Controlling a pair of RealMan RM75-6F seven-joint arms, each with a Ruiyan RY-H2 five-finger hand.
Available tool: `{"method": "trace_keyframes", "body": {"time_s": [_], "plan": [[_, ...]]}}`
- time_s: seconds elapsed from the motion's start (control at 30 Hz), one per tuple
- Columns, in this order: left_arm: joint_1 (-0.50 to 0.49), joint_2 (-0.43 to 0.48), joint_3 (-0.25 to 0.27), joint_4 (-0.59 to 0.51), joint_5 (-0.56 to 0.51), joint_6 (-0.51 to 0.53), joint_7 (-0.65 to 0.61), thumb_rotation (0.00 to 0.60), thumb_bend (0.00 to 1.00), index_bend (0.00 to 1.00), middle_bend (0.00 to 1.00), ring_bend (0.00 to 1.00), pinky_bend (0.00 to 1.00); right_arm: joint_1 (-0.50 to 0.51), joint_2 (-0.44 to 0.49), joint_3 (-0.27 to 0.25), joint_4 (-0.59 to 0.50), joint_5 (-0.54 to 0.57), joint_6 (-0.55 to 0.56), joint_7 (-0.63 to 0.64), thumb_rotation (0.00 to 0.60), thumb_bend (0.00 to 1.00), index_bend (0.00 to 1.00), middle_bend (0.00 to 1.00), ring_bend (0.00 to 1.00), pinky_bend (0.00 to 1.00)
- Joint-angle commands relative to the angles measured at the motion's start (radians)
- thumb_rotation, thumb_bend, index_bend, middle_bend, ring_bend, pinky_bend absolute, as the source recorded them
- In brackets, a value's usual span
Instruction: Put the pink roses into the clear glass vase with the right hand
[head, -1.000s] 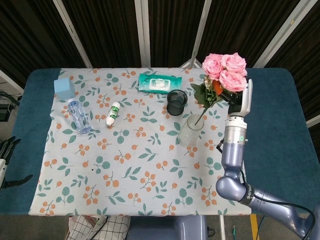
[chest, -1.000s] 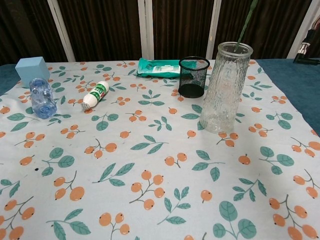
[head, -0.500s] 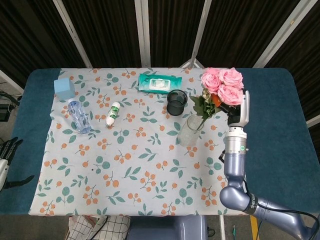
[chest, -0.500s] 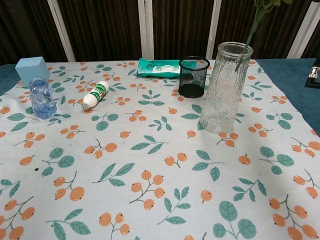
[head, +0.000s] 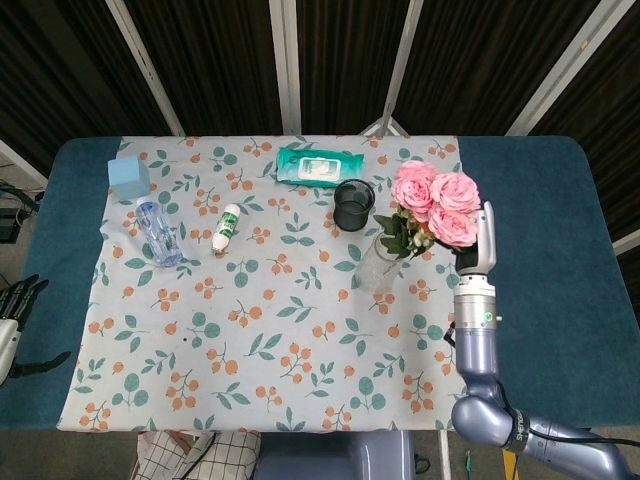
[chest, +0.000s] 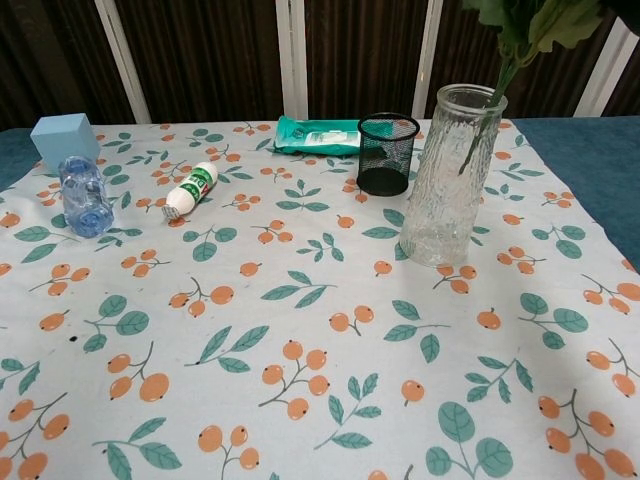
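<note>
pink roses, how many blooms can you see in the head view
3, clustered just right of the clear glass vase: left bloom, upper right bloom, lower right bloom. More may be hidden beneath them.

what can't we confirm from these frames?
- Right hand grip on the pink roses: head view, blooms cover the fingers; chest view doesn't show the hand.
- Rose blooms: chest view, cut off by top edge.
- Left hand: head view, cut by left edge.
</note>
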Motion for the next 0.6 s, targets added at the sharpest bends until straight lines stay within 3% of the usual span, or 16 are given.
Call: {"method": "trace_keyframes", "body": {"time_s": [0.03, 0.37, 0.6], "plan": [[0.0, 0.0, 0.0, 0.0, 0.001, 0.001, -0.001, 0.6, 0.0, 0.0, 0.0, 0.0, 0.0, 0.004, -0.006, 0.001, 0.011, 0.008, -0.008, -0.01, 0.6, 0.39, 0.49, 0.6, 0.56, 0.52], [-0.002, 0.001, 0.002, -0.002, -0.002, -0.005, -0.003, 0.6, 0.0, 0.0, 0.0, 0.0, 0.0, 0.07, -0.074, 0.051, 0.124, 0.051, -0.023, -0.027, 0.6, 0.39, 0.5, 0.6, 0.56, 0.52], [-0.003, 0.003, 0.002, -0.003, -0.006, -0.01, -0.009, 0.6, 0.0, 0.0, 0.0, 0.0, 0.0, 0.088, -0.112, 0.043, 0.173, 0.051, -0.031, -0.027, 0.6, 0.39, 0.5, 0.6, 0.56, 0.52]]}}
